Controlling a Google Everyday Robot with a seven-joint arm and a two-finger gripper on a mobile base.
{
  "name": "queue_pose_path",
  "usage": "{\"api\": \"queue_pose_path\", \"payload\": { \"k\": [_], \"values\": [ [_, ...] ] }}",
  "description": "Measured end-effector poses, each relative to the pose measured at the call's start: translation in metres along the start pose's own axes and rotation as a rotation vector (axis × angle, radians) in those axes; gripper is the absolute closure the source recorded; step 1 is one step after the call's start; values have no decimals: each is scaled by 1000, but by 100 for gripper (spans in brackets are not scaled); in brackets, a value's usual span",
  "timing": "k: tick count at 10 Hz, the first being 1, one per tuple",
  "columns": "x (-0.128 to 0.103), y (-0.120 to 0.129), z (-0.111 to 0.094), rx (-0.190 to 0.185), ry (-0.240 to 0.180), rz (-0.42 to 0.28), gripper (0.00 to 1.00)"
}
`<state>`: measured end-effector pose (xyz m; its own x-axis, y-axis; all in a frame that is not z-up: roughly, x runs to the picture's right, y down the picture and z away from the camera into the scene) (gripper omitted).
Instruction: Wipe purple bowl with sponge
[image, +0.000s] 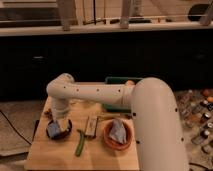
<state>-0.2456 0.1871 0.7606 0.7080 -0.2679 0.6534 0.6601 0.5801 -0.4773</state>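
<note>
The purple bowl (61, 133) sits at the left of the wooden table (55, 155). A bluish-grey sponge (53, 129) lies in it, against its left side. My gripper (58, 121) hangs from the white arm (90, 92) and reaches down over the bowl.
A terracotta bowl (118, 137) holding a bluish cloth (118, 131) stands to the right. Between the bowls lie a small rectangular object (91, 125) and a green pod (80, 143). A green tray (114, 94) sits at the back. Bottles (200, 112) crowd the right edge.
</note>
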Motion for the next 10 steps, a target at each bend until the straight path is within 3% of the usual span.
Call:
{"api": "queue_pose_path", "payload": {
  "k": [5, 10],
  "values": [
    [17, 8, -9, 5, 32, 41, 96],
    [35, -26, -26, 19, 66, 23, 96]
  ]
}}
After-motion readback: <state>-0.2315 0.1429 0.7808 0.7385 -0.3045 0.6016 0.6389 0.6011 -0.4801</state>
